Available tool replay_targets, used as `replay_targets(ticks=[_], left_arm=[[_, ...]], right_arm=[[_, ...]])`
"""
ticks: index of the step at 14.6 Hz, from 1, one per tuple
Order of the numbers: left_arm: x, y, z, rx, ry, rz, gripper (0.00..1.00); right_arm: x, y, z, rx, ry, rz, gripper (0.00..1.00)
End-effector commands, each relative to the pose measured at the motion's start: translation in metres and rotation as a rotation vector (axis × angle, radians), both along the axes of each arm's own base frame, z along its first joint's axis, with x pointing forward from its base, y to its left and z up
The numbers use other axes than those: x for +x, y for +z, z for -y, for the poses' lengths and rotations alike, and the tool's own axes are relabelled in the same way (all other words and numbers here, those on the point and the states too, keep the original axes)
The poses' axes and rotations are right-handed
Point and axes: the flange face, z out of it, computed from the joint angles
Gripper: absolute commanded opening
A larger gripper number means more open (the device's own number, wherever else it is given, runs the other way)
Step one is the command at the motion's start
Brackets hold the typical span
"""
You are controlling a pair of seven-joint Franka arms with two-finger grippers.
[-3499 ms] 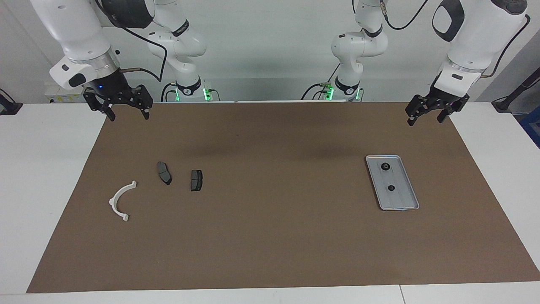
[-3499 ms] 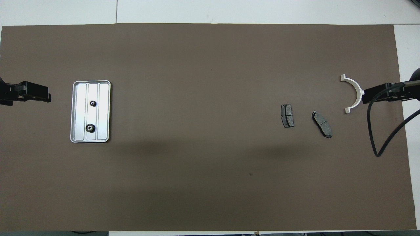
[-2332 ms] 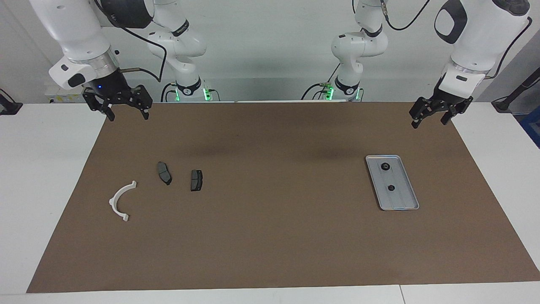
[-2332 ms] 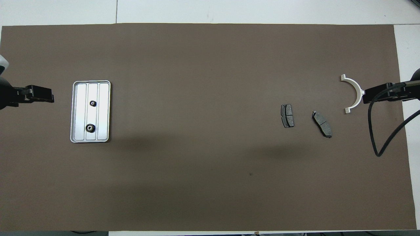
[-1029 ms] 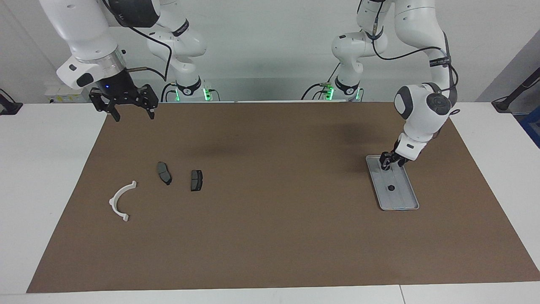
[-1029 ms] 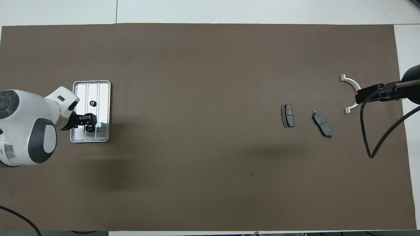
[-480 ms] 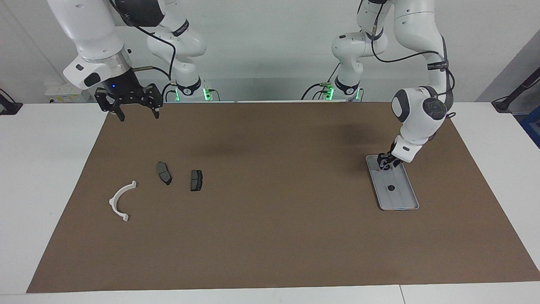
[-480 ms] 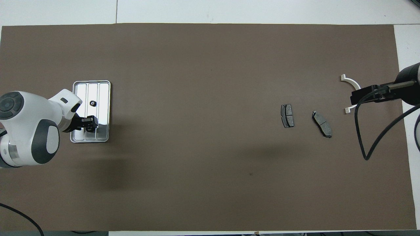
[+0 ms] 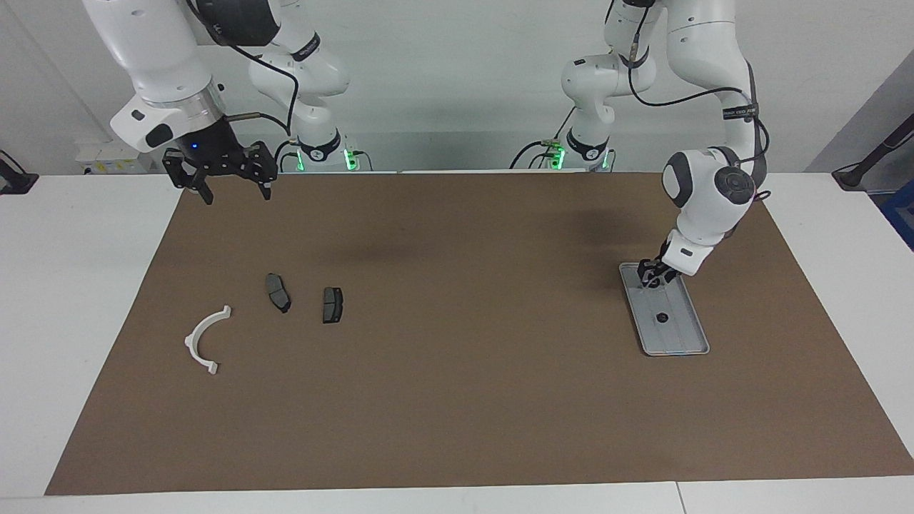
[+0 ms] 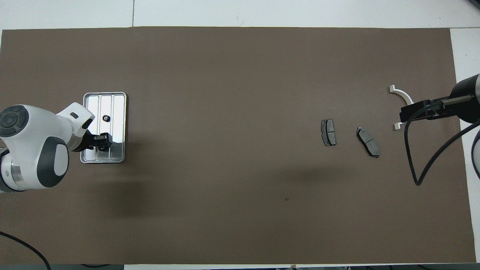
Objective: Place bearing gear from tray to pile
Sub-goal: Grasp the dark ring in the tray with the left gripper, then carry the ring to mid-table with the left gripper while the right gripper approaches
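The silver-grey tray [image 9: 684,337] lies on the brown mat at the left arm's end; it also shows in the overhead view [image 10: 118,108]. My left gripper [image 9: 651,277] is down in the tray's end nearer to the robots, on the spot of one small black bearing gear, which it mostly hides [image 10: 102,144]. A second gear [image 9: 662,318] lies in the tray farther from the robots [image 10: 106,118]. The pile is a white bracket [image 9: 203,343] and two dark brake pads [image 9: 278,292] [image 9: 332,304]. My right gripper [image 9: 235,194] hangs open and empty, raised.
The brown mat [image 9: 457,400] covers most of the white table. In the overhead view the right gripper [image 10: 407,112] and its cable overlap the white bracket [image 10: 398,91]. The brake pads [image 10: 368,141] [image 10: 328,132] lie toward the right arm's end.
My left arm has swung in from the mat's corner and come down onto the tray's nearer gear. My right gripper has drifted a little toward the table's middle.
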Motion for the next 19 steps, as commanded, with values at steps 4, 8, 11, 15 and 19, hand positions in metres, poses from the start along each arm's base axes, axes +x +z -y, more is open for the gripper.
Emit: replay_targets(ticks=[4,8,11,15,19], left_arm=[[-0.003,-0.008,0.004,0.012,0.005,0.006,0.49],[-0.001,-0.005,0.008,0.012,0.022,0.000,0.21],[0.024,0.024,0.034,0.014,0.055,-0.007,0.17],[0.054,0.079,0.147,0.004,0.195,0.026,0.17],[0.044,0.091,0.256,-0.029,0.257,0.066,0.17]], right_arm=[[-0.007,0.000,-0.003,0.013,-0.011,0.006,1.00],[-0.007,0.000,-0.004,0.013,-0.009,0.006,1.00],[-0.007,0.000,-0.005,0.013,-0.014,0.006,1.00],[-0.007,0.000,-0.005,0.013,-0.014,0.006,1.00],[-0.007,0.000,-0.006,0.013,-0.023,0.006,1.00]])
